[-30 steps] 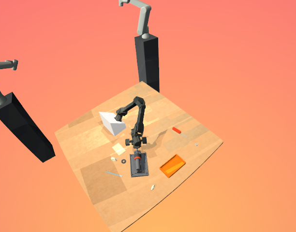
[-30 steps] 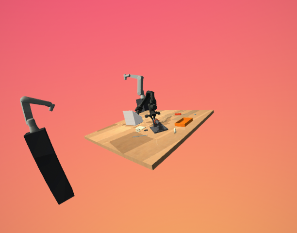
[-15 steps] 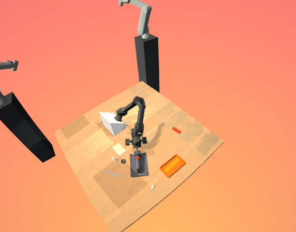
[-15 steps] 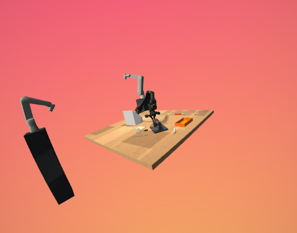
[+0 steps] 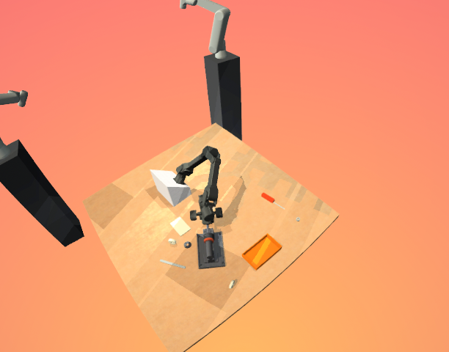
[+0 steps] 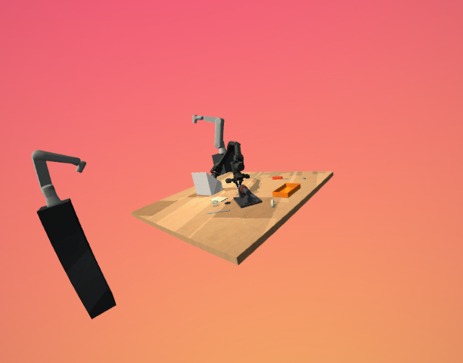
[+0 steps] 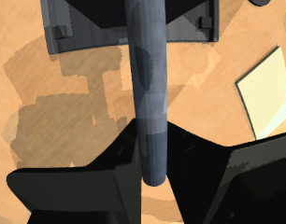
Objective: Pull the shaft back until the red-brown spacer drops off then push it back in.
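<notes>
My gripper [image 5: 207,226] [image 6: 240,184] [image 7: 146,122] is shut on the grey-blue shaft [image 7: 149,70], close to its free end. The shaft runs level from the fingers toward the dark fixture on its base plate [image 5: 201,262] [image 6: 256,201] [image 7: 193,35]. The red-brown spacer [image 5: 208,240] [image 6: 242,189] shows as an orange-red ring around the dark assembly above the plate. The dark cylindrical part [image 5: 209,251] lies just beyond it. Other spacers and the shaft's far end cannot be made out. The spacer is outside the wrist view.
A white wedge-like block [image 5: 166,186] [image 6: 203,183] stands behind left. A cream tile [image 5: 180,226] [image 7: 266,91], a dark ring [image 5: 184,245] and a grey bar [image 5: 172,264] lie left of the fixture. An orange tray [image 5: 249,262] [image 6: 281,193] and a red-handled screwdriver [image 5: 267,197] lie right.
</notes>
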